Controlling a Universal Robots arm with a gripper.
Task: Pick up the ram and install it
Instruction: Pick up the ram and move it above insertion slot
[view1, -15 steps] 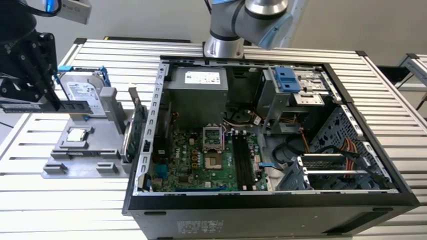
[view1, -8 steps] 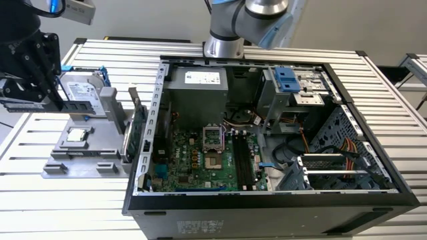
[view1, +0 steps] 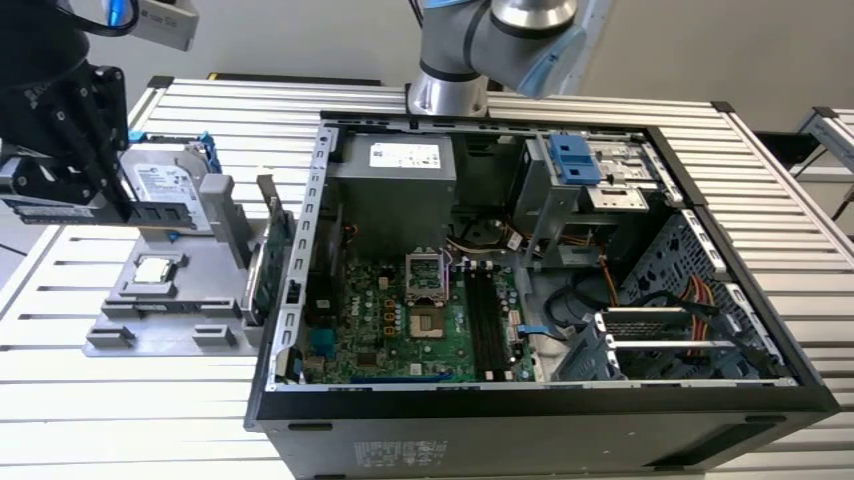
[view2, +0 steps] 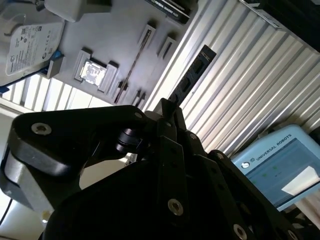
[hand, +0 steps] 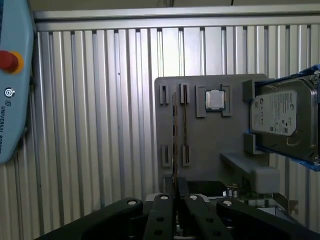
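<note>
— What is gripped by the tool (view2: 167, 106)?
— One ram (view2: 191, 75) is clamped edge-on in its closed grip.
— What is held in the gray tray (hand: 200, 145) below the tool?
— One processor (hand: 215, 100) and one hard drive (hand: 280, 117) are seated there.

Ram (view2: 192, 75): the middle was hidden — inside the gripper (view2: 169, 112).
Hard drive (hand: 282, 117): one side ran off the first wrist view's edge.

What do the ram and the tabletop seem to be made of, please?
The ram: circuit board carrying matte black chips, probably plastic-cased. The tabletop: ribbed metal, likely aluminium, judging by its bright satin sheen along the slats.
</note>
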